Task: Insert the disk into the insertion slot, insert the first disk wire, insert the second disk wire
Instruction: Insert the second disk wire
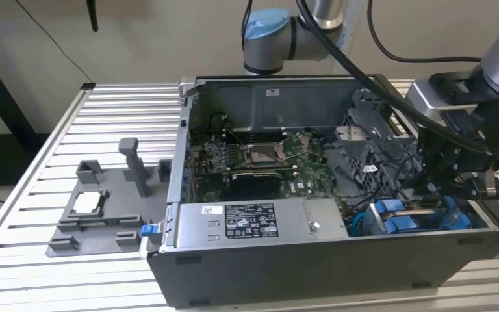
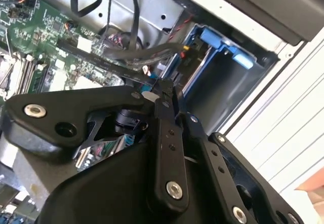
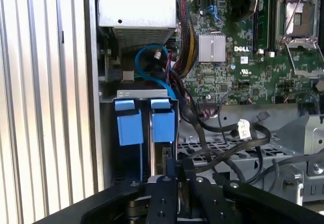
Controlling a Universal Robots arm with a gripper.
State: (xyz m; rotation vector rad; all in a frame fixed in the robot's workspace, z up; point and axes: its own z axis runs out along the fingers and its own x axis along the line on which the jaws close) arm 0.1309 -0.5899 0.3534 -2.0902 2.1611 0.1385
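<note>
- Tool point(image 1: 444, 188) hangs low inside the open case point(image 1: 336, 273), at the corner on the exterior view's right, just above the blue carrier tabs.
- In both wrist views its fingers point(image 3: 169, 183) are drawn close together near a dark cable end; whether they actually pinch it, I cannot tell.
- Disk point(image 3: 164, 155) sits on edge in the slot point(image 1: 479, 224), showing as a thin grey edge beside the blue tabs point(image 3: 146, 120), so the first step looks done.
- Cables point(image 3: 223, 148) loop from the board point(image 3: 243, 67) across the metal cage next to the slot; they look soft and springy, likely to twist away if held along the cord.
- Judged handling: a wire plug is small, stiff and light, best taken by its hard body with its flat faces between the fingers, square to the disk's socket.
- The disk itself seems rigid, fairly heavy and shock-sensitive; its plastic carrier is the safe place to push.
</note>
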